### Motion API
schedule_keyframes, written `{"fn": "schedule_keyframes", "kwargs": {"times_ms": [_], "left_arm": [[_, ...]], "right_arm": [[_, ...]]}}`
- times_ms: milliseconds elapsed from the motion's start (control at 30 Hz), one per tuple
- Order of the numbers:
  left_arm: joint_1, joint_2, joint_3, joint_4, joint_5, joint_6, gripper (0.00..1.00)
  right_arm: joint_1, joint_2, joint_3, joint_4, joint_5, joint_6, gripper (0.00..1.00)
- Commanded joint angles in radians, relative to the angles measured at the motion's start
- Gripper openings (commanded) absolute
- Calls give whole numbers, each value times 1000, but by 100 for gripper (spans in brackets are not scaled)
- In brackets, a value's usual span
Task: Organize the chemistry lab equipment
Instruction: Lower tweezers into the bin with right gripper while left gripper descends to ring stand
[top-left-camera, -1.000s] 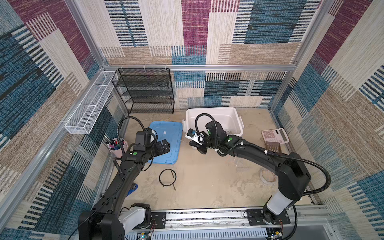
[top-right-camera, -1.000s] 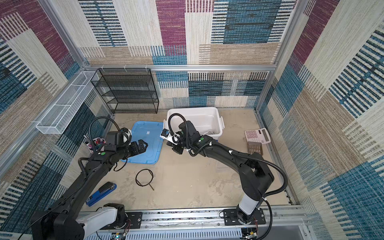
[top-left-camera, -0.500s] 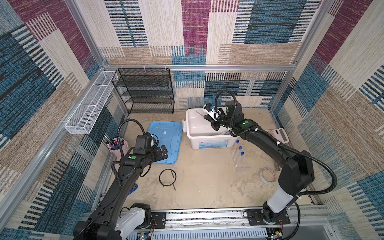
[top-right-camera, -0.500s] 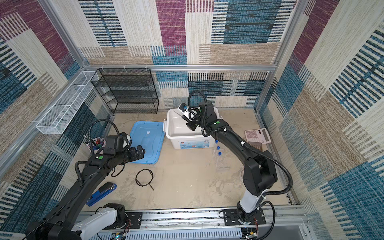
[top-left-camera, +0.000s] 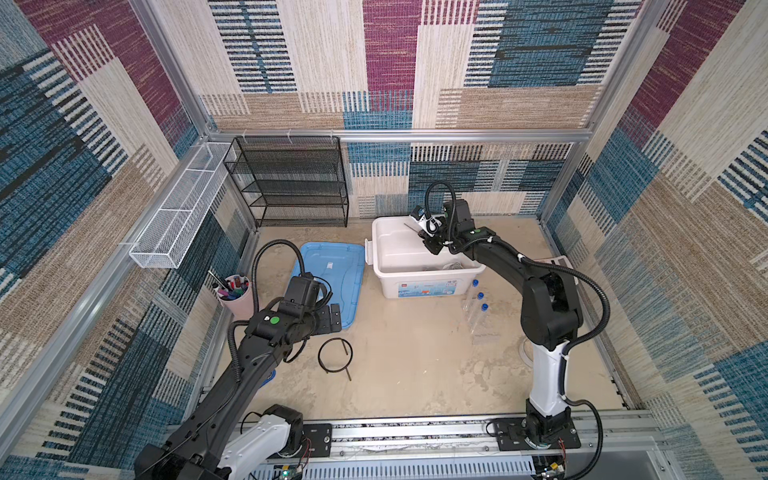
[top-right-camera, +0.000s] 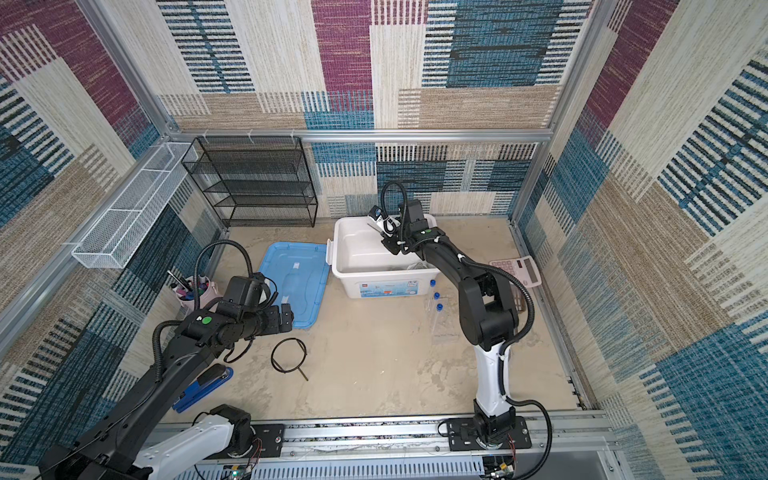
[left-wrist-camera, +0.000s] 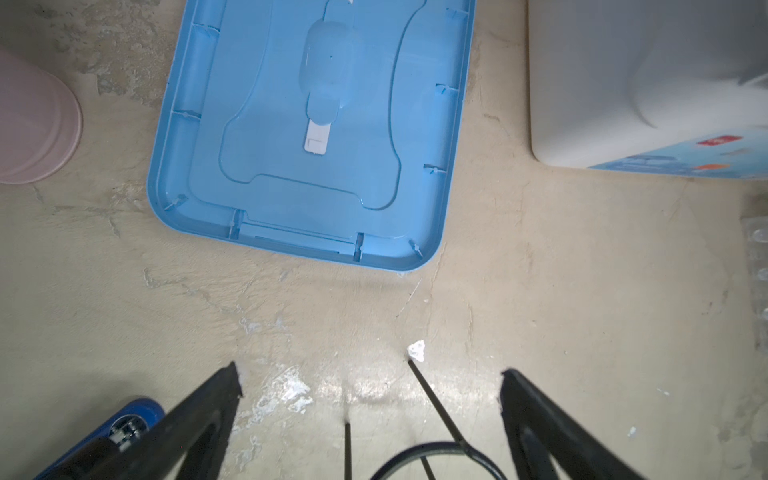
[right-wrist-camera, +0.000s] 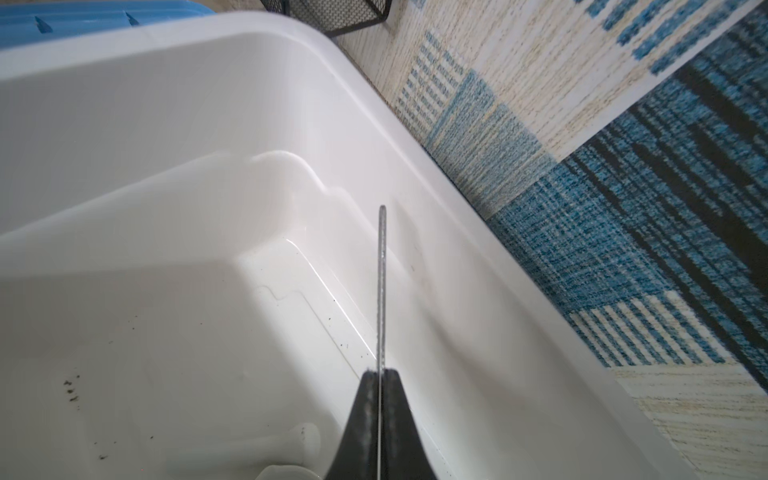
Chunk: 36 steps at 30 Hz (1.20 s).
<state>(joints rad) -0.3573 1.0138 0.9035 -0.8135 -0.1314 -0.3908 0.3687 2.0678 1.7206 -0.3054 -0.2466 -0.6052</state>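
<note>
Over the white bin (right-wrist-camera: 291, 41), my right hand (right-wrist-camera: 380, 374) is clamped on the tweezers (right-wrist-camera: 381, 286), sticking straight out above its inside.

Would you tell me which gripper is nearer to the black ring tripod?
Left: the left gripper hovers beside the black ring tripod; the right gripper is over the white bin.

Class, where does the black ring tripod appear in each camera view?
In a top view: black ring tripod left of centre, just below the blue lid.
In a top view: same spot, below the lid.
Left wrist: partly in frame, between the left gripper's open fingers.
Right wrist: not in it.
Shared landmark: the blue lid, seen in all four.
</note>
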Motion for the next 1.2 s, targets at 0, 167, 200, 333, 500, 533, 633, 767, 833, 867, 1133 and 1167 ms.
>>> {"fn": "schedule_keyframes", "kwargs": {"times_ms": [0, 167, 200, 333, 500, 533, 633, 767, 833, 867, 1133, 1167], "left_arm": [[-37, 5, 17, -73, -76, -19, 100], [-67, 2, 25, -99, -105, -27, 100], [-69, 3, 25, -98, -105, -29, 100], [-75, 7, 32, -99, -102, -28, 100], [-80, 9, 50, -138, -92, -44, 100], [-83, 8, 53, -149, -88, -46, 100], [-86, 6, 55, -167, -100, -51, 100], [-90, 3, 52, -168, -99, -61, 100], [-91, 3, 55, -168, -99, -62, 100], [-91, 2, 55, -168, -101, -63, 100], [-92, 9, 63, -169, -97, -68, 100], [-94, 7, 63, -172, -99, -71, 100]], "right_arm": [[-2, 38, 32, -40, 39, -38, 7], [-5, 54, 26, -40, 45, -56, 7], [-7, 54, 20, -37, 43, -59, 7], [-11, 64, 17, -49, 44, -70, 7], [-14, 77, 14, -57, 61, -87, 7], [-16, 78, 14, -55, 64, -89, 7], [-20, 86, 19, -62, 73, -98, 7], [-20, 104, 32, -84, 74, -119, 8], [-19, 106, 28, -85, 74, -125, 8], [-20, 107, 25, -86, 75, -126, 8], [-20, 127, 28, -96, 84, -137, 8], [-19, 130, 31, -100, 87, -137, 8]]}}
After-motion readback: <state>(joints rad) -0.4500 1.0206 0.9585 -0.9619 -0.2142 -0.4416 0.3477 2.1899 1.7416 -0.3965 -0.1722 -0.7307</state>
